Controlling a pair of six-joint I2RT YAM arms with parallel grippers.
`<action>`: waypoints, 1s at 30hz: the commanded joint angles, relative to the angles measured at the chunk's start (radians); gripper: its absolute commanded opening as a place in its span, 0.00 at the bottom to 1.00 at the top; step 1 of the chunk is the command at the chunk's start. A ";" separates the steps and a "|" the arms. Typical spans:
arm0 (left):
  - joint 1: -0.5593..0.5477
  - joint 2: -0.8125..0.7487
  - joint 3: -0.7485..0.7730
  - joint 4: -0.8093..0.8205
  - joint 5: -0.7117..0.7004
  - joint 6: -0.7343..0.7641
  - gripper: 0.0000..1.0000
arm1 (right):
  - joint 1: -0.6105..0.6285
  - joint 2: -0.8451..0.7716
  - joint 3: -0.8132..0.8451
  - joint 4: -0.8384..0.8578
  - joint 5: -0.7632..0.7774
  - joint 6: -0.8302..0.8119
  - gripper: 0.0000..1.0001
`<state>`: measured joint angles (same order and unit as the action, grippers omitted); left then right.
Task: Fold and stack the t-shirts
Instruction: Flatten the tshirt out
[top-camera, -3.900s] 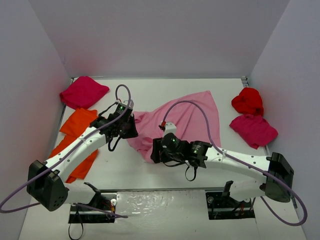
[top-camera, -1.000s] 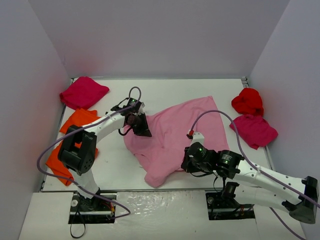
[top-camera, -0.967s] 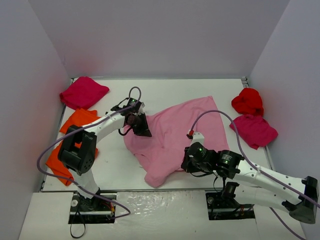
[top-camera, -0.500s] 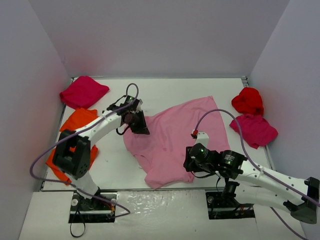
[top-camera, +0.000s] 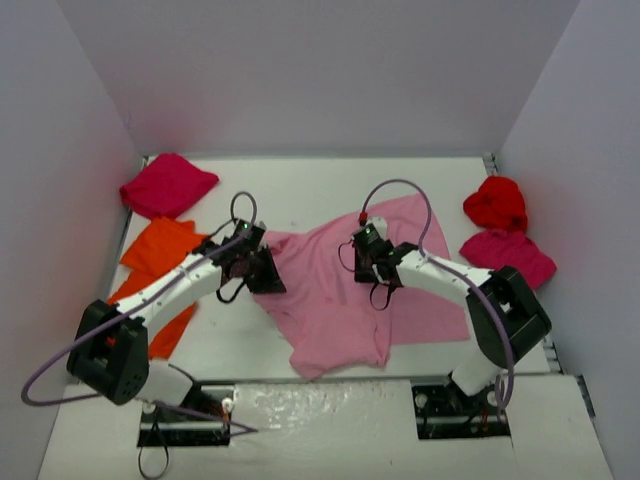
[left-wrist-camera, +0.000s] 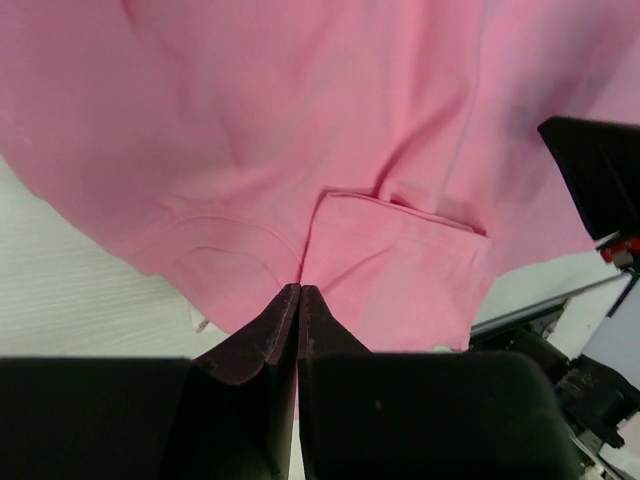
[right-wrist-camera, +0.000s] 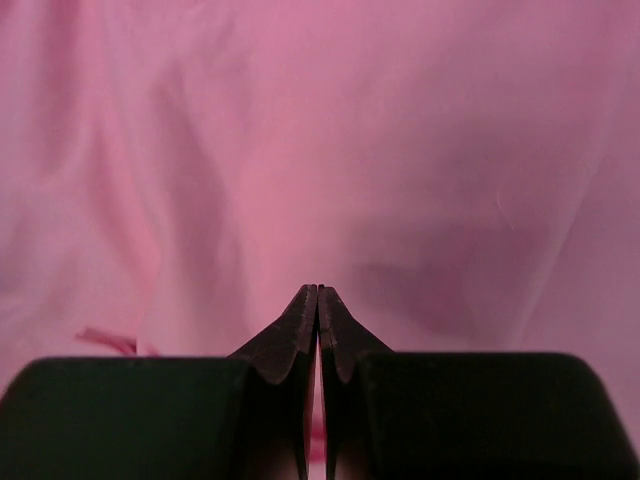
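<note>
Light pink t-shirt (top-camera: 325, 300) spread under both arms, left claw (left-wrist-camera: 299, 290) shut, hovering empty above its left part, right claw (right-wrist-camera: 318, 290) closed over its middle, orange t-shirts (top-camera: 160, 250) left of left claw, open bench (top-camera: 300, 190) beyond both.

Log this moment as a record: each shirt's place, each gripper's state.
pink t-shirt: spread, crumpled, centre
left gripper: shut and empty, above the pink t-shirt's left part
right gripper: shut, over the pink t-shirt's middle; hold unclear
orange t-shirts: left side
left magenta t-shirt: far left corner
right magenta t-shirt: right edge
red t-shirt: bunched, just behind it
</note>
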<state>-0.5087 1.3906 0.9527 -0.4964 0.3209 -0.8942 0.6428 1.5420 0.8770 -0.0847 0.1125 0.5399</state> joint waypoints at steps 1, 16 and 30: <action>-0.001 0.066 0.088 -0.009 -0.087 0.029 0.00 | -0.015 0.152 0.158 0.129 -0.081 -0.118 0.00; 0.007 0.454 0.495 -0.157 -0.115 0.116 0.00 | -0.041 0.306 0.350 0.123 -0.102 -0.129 0.00; 0.059 0.659 0.586 -0.198 0.208 0.050 0.00 | -0.045 0.347 0.376 0.096 -0.178 -0.106 0.00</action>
<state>-0.4856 2.0607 1.5024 -0.6916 0.3549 -0.8110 0.6025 1.8837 1.2023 0.0122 -0.0269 0.4244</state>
